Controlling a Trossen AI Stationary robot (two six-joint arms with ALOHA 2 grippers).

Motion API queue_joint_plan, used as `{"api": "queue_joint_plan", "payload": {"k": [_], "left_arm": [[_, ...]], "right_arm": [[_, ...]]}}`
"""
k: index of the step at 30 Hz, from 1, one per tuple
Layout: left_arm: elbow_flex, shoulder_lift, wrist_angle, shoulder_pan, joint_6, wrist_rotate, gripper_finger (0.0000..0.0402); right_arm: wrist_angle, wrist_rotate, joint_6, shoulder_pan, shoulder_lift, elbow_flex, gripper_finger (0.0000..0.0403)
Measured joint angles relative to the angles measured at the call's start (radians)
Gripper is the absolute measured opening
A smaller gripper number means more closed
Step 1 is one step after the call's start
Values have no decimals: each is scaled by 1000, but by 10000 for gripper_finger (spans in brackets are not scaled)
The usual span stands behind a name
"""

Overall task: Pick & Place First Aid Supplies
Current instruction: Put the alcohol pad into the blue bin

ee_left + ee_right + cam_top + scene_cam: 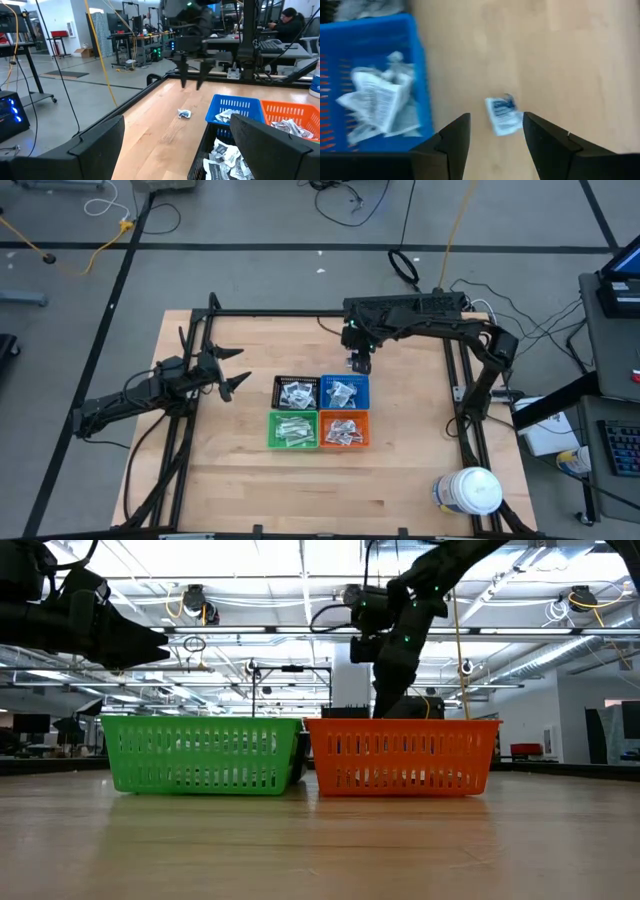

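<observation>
Lying beneath the right pincer (496,137), its fingers apart: a loose packet (503,115) beside the blue bin (415,75).

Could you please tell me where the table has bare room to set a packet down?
The wood between the green bin and orange bin and the near edge is bare, as far as the white jar. Crowded: the loose packet under the open right gripper beside the blue bin.

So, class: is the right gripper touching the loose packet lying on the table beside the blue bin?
Apart. In the left wrist view the right gripper hangs open above the packet, with bare table visible between them.
</observation>
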Motion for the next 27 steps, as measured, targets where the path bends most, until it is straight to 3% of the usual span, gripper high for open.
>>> {"api": "queue_joint_plan", "payload": {"k": [7,27], "left_arm": [[0,0,0,0,0,0,365],[0,0,1,0,0,0,365]], "right_arm": [[23,0,-2,-66,10,0,176],[62,48,-47,-57,236,1,176]]}}
